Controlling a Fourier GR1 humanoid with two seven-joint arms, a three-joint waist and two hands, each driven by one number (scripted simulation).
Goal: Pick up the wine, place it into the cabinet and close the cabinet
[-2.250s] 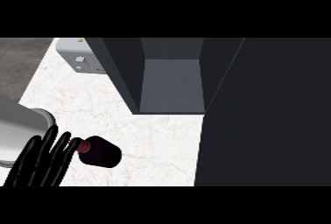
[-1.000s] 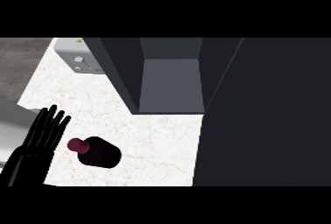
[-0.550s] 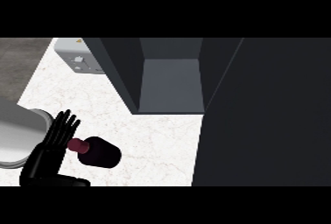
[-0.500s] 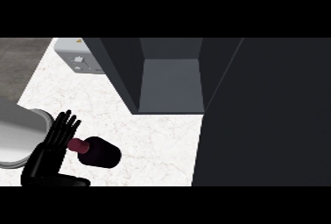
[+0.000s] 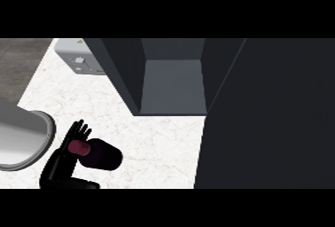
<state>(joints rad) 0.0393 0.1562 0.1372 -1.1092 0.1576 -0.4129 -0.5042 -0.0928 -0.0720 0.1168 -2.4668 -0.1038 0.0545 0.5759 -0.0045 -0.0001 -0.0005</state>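
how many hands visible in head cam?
1. The left hand is at lower left, fingers straight, against the wine bottle on the counter. The right hand isn't in view.

No readable text, brand or number anywhere. Only marks: on the pale grey box (image 5: pixel 82 62) at the far left corner of the counter (image 5: pixel 157 133), beside the open cabinet (image 5: pixel 171 84), a small yellowish spot near its far edge and two small dark marks on its face, all too small to make out as letters or signs. Nothing legible on the dark wine (image 5: pixel 99 153) bottle near the counter's front edge: no label showing, only its reddish cap.
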